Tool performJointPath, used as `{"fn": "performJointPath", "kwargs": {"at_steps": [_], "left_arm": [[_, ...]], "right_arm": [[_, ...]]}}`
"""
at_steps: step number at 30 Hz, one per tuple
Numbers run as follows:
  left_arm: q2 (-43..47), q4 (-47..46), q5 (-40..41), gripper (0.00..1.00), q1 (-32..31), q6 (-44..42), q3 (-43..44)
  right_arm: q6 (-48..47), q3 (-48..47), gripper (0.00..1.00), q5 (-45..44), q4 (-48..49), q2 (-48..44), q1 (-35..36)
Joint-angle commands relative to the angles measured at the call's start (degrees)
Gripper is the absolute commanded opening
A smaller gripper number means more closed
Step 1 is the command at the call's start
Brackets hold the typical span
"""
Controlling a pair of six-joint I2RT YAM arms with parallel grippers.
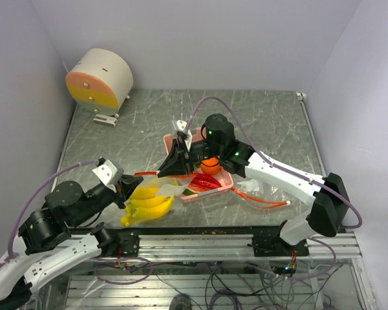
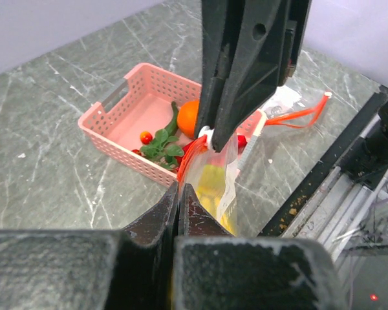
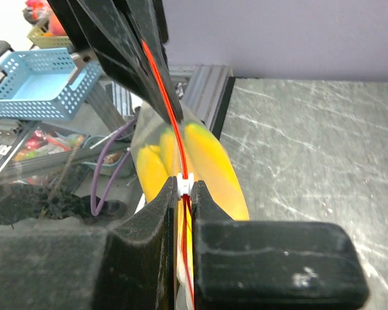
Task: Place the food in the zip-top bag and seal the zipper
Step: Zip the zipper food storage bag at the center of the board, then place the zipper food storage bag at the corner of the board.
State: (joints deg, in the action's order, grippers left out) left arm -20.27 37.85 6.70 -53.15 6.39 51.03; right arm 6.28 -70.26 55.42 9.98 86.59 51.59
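- Yellow bananas [image 3: 210,161] lay in bag [image 2: 226,168]; orange [image 2: 189,116], chilies [image 1: 205,182] sat in tray [image 2: 110,145] (unpacked).
- Left gripper [image 2: 180,194], right gripper [image 3: 184,190] each clenched the zipper [image 3: 171,110]; sealing looked unfinished.

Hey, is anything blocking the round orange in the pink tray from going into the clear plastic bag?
Yes. The left claw and right claw are both shut on the orange-red zipper strip of the clear plastic bag, seemingly drawing its mouth flat, and the right arm hangs over the round orange in the pink perforated tray.
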Motion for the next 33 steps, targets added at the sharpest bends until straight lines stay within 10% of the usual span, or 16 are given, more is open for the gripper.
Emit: {"fn": "performJointPath", "kwargs": {"at_steps": [1,22,27,33], "left_arm": [[2.5,-0.3,7.5,0.07,-0.2,0.7,3.5],[11.1,2.2,28.5,0.07,-0.2,4.8,7.6],[11.0,0.1,32.2,0.07,-0.2,7.7,5.1],[7.4,-5.0,39.6,0.07,-0.2,12.4,1.2]], "right_arm": [[-4.9,1.8,0.00,-2.7,-7.7,-2.5,-1.9],[-7.6,10.1,0.00,-12.6,-12.3,-9.2,-8.9],[-1.8,7.7,0.57,-20.9,-10.1,-7.9,-9.3],[7.8,5.4,0.93,-40.4,-8.3,-9.3,-10.1]]}}
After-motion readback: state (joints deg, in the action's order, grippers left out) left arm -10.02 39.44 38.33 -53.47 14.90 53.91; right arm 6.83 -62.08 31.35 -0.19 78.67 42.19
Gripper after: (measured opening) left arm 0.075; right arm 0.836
